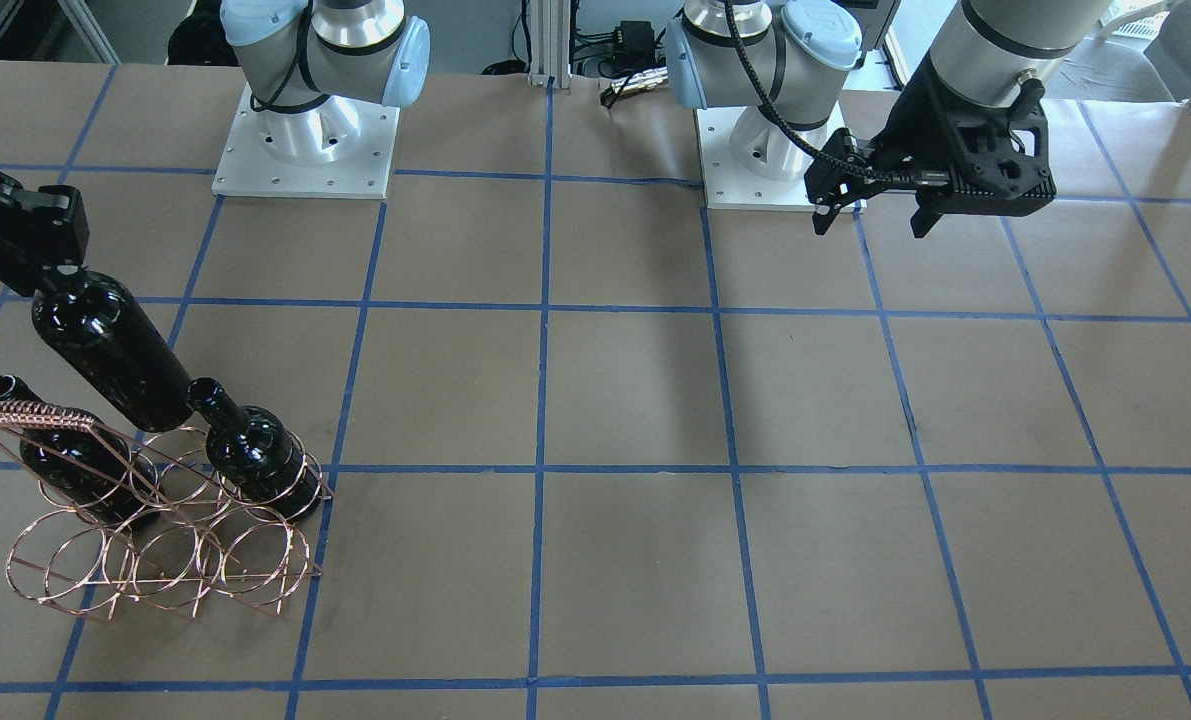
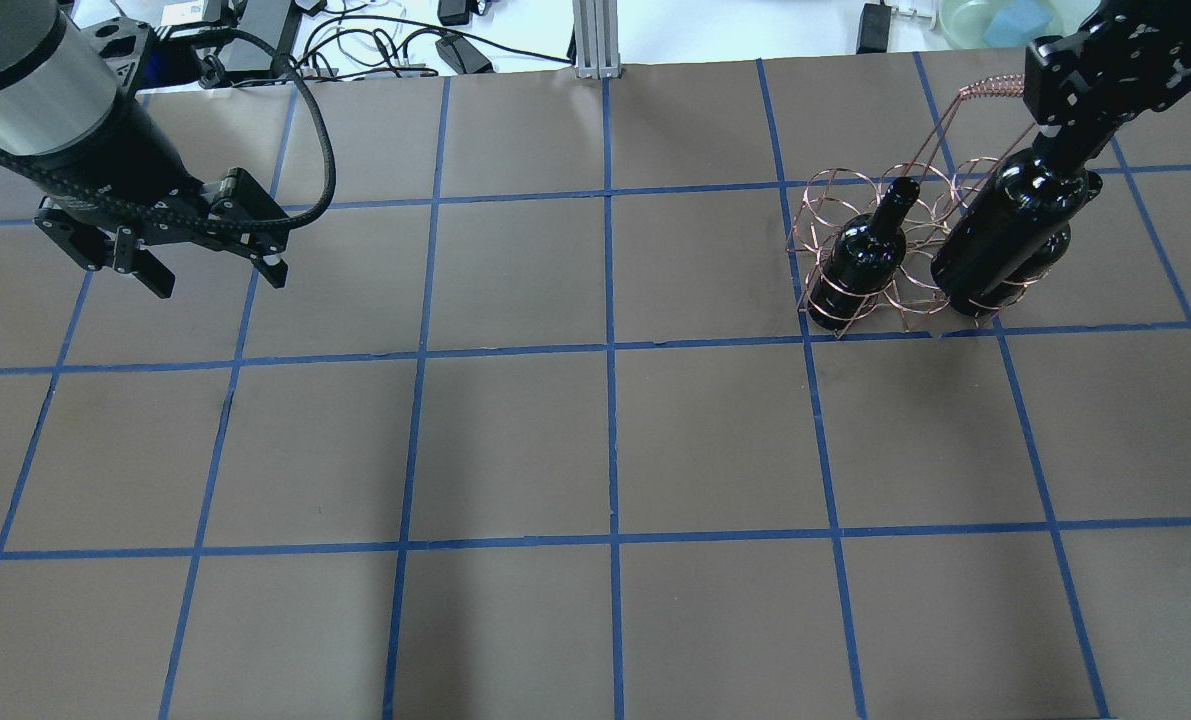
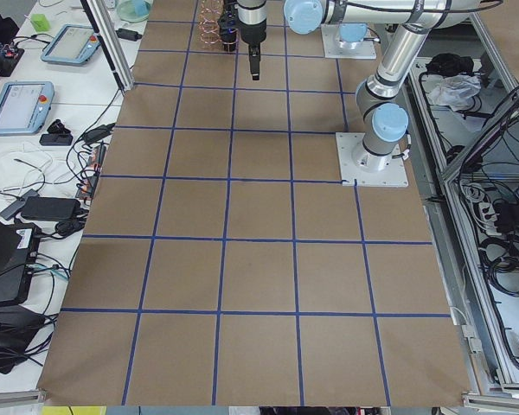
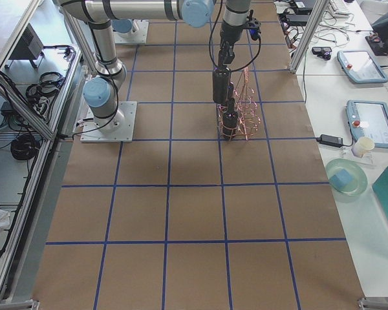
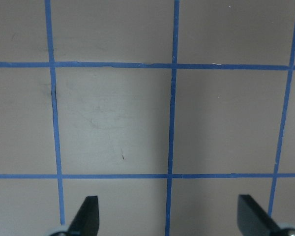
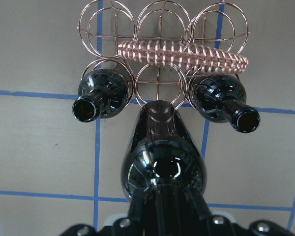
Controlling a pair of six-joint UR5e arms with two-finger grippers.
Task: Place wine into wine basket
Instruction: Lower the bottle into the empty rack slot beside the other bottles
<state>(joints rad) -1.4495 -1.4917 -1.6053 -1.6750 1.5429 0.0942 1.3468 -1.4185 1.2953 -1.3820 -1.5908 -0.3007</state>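
Observation:
My right gripper (image 1: 55,275) is shut on the neck of a near-black wine bottle (image 1: 105,345) and holds it nearly upright over the copper wire wine basket (image 1: 155,540). The bottle's base is at the basket's middle ring on the robot's side, between two like bottles (image 1: 255,455) (image 1: 65,455) that stand in the end rings. The right wrist view shows the held bottle (image 6: 162,162) over that empty ring (image 6: 157,83), below the woven handle (image 6: 182,54). My left gripper (image 2: 210,275) is open and empty, far off on the other side of the table.
The basket's three rings on the far row (image 6: 162,22) hold nothing. The brown table (image 2: 605,440) carries a blue tape grid. Cables and boxes (image 2: 375,40) lie past the far edge. The arm bases (image 1: 305,140) stand at the robot's side.

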